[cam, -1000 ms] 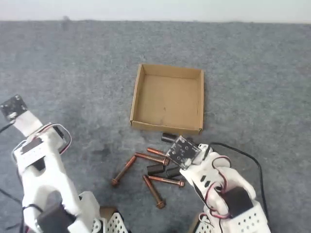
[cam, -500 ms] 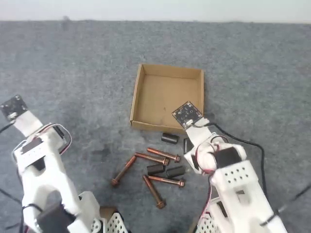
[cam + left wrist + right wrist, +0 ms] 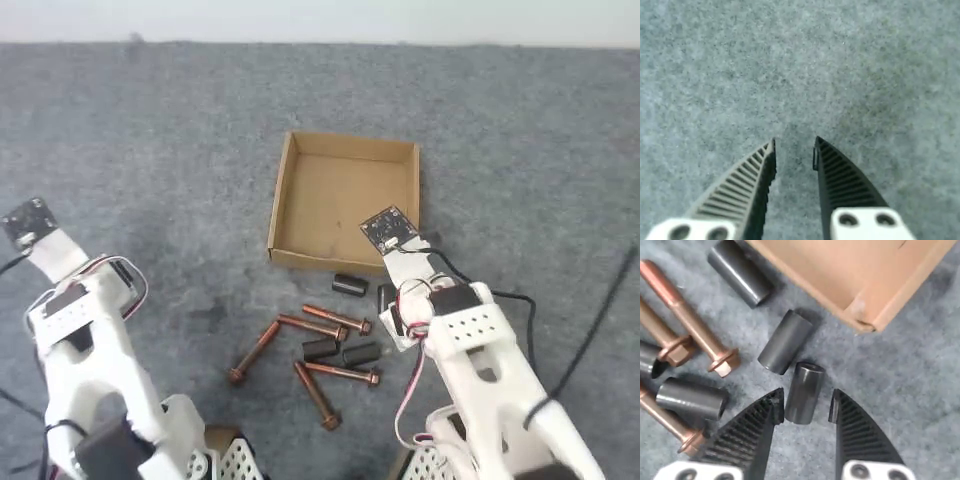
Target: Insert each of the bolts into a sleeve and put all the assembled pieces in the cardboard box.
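In the right wrist view my right gripper is open, its fingers on either side of a short black sleeve lying on the carpet. A second sleeve lies just beyond it, and a third lies by the cardboard box. Copper bolts and another sleeve lie to one side. In the high view the right arm stands at the near right corner of the box, beside several bolts. My left gripper is open over bare carpet.
Grey carpet covers the whole table. The left arm stands at the near left, well away from the parts. The box is open-topped with low walls, and nothing lies inside it. Black sleeves lie close to its front wall.
The right arm has turned its gripper and lowered it over a sleeve near the near right corner of the box. The left arm has stayed where it was.
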{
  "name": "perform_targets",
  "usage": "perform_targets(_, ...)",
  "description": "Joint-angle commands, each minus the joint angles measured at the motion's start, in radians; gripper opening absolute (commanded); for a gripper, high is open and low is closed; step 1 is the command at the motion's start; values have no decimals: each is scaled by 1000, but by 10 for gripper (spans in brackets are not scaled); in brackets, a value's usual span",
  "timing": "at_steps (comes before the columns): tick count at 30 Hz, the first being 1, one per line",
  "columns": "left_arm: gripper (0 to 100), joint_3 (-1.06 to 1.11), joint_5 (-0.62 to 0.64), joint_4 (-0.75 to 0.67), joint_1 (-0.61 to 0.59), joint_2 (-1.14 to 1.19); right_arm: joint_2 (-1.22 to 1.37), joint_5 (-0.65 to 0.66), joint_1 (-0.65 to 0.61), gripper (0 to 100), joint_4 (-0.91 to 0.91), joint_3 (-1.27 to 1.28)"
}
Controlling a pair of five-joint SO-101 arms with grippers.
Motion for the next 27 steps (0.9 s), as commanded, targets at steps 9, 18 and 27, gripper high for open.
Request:
perform_targets(9, 120, -54, 9, 5, 5, -5, 236, -14, 16, 143, -44, -126)
perform_targets(18, 115, -51, -54, 5, 64, -11, 239, -11, 38, 2, -39, -135)
perform_targets(27, 115, -222, -186, 272, 339, -12, 44, -63, 367, 6, -71, -117)
